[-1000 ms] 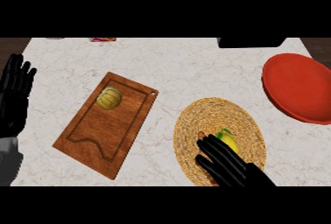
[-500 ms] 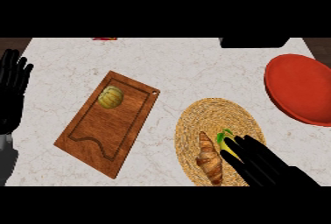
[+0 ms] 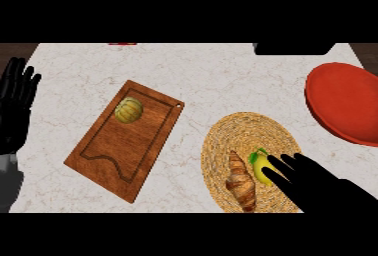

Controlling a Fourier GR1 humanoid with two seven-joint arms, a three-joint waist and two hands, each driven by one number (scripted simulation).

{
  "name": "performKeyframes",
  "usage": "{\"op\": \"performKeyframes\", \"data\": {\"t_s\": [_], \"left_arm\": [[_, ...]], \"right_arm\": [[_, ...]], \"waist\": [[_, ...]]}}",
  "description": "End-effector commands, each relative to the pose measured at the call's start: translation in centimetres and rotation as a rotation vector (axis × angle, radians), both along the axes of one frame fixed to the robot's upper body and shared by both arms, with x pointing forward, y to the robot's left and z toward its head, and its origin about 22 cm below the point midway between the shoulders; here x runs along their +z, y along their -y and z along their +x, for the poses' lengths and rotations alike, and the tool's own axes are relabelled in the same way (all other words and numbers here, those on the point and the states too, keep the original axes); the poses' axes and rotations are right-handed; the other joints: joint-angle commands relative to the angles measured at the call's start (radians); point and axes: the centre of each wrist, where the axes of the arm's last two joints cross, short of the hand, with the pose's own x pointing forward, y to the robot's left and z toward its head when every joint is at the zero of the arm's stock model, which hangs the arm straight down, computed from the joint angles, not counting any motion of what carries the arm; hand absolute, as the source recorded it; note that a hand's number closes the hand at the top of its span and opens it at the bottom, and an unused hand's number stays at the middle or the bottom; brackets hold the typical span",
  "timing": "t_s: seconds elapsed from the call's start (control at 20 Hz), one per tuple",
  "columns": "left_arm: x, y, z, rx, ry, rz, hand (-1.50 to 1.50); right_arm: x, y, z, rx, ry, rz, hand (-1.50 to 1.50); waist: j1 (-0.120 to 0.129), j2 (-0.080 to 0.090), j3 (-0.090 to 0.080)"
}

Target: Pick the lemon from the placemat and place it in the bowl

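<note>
On the placemat, the lemon lies just beside a croissant. My right hand lies over the lemon's right side, fingers spread and straight, not curled round it. I judge this the approach step. Next I close round the lemon, lift it, and carry it to the bowl, up and right of the placemat. My left hand rests open, well left of it.

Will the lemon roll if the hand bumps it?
Probably: the lemon looks rounded, so a nudge could roll it. The woven placemat looks rough and may slow it; the croissant close beside it would likely block that side.
</note>
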Motion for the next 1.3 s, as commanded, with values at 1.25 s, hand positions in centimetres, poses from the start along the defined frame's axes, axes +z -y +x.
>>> {"op": "performKeyframes", "data": {"t_s": [1.25], "left_arm": [[0.7, 0.1, 0.6, 0.0, 0.004, -0.006, 0.0]], "right_arm": [[-8.2, 1.1, 6.6, -0.032, -0.089, 0.001, -1.5]], "waist": [[0.004, 0.001, 0.002]]}}
